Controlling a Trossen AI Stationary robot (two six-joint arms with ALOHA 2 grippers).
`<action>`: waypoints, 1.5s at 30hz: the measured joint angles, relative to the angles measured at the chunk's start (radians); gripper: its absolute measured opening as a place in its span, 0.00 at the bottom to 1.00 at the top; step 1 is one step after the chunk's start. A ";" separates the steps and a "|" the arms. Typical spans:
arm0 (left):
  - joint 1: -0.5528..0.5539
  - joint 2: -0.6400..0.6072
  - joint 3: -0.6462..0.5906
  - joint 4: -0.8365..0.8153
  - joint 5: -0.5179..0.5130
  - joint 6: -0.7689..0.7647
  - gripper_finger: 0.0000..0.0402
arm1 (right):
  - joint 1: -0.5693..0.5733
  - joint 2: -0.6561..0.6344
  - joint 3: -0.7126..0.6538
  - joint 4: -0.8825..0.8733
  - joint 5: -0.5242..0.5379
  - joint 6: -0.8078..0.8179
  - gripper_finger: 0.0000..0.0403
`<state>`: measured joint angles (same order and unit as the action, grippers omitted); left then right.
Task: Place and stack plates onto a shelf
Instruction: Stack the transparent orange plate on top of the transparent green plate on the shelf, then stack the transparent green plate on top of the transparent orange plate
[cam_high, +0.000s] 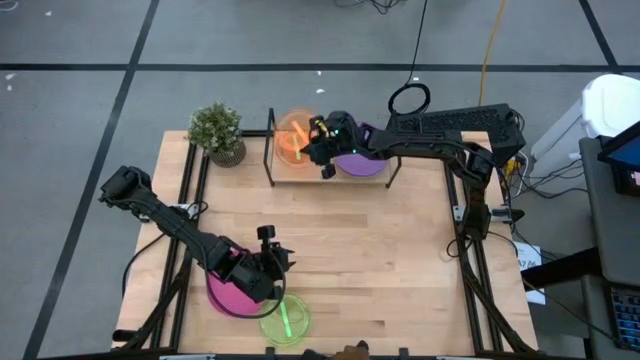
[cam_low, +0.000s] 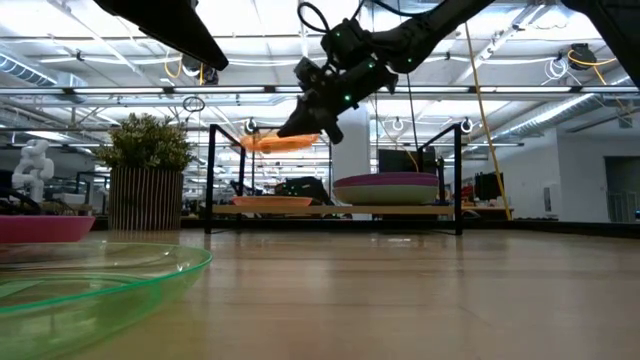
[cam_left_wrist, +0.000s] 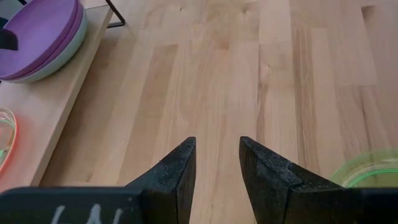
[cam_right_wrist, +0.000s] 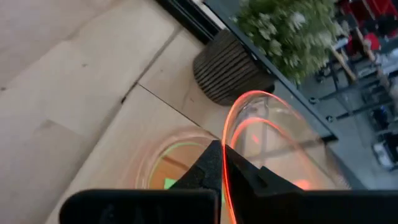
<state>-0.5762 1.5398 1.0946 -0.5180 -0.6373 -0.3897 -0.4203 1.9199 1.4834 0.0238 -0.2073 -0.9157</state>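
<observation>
My right gripper (cam_high: 318, 140) is over the left half of the shelf (cam_high: 330, 178), shut on a translucent orange plate (cam_low: 280, 141). Below it, translucent plates (cam_low: 270, 203) lie on the shelf board, one orange-rimmed and one with a green tint (cam_right_wrist: 171, 165). A purple plate stacked on a teal one (cam_low: 388, 188) rests on the shelf's right half. My left gripper (cam_left_wrist: 216, 158) is open at the near left, above bare table. Beside it on the table lie a magenta plate (cam_high: 228, 292) and a lime-green plate (cam_high: 285, 318). My right gripper pinches the orange plate's rim (cam_right_wrist: 227, 171) between its two fingers, one on each face. It comes from the table's right, slanting down. The plate is lifted clear and tilted, hanging above the plates on the shelf's left half.
A potted plant (cam_high: 217, 132) stands just left of the shelf's upright wire end (cam_high: 270, 145). The middle of the table (cam_high: 350, 250) is bare wood. Cables and equipment lie beyond the right edge.
</observation>
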 joint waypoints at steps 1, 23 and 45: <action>0.000 0.000 0.000 0.000 0.000 0.000 0.32 | -0.007 0.002 0.000 -0.001 -0.004 0.014 0.00; -0.001 0.000 0.000 0.049 0.008 0.041 0.32 | -0.042 0.092 0.000 -0.014 -0.136 0.156 0.06; -0.092 0.000 0.000 0.050 0.166 -0.143 0.32 | 0.182 -0.345 -0.101 -0.466 -0.033 0.484 0.27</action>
<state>-0.6683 1.5398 1.0946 -0.4679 -0.4711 -0.5325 -0.2381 1.5753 1.3827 -0.4417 -0.2402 -0.4313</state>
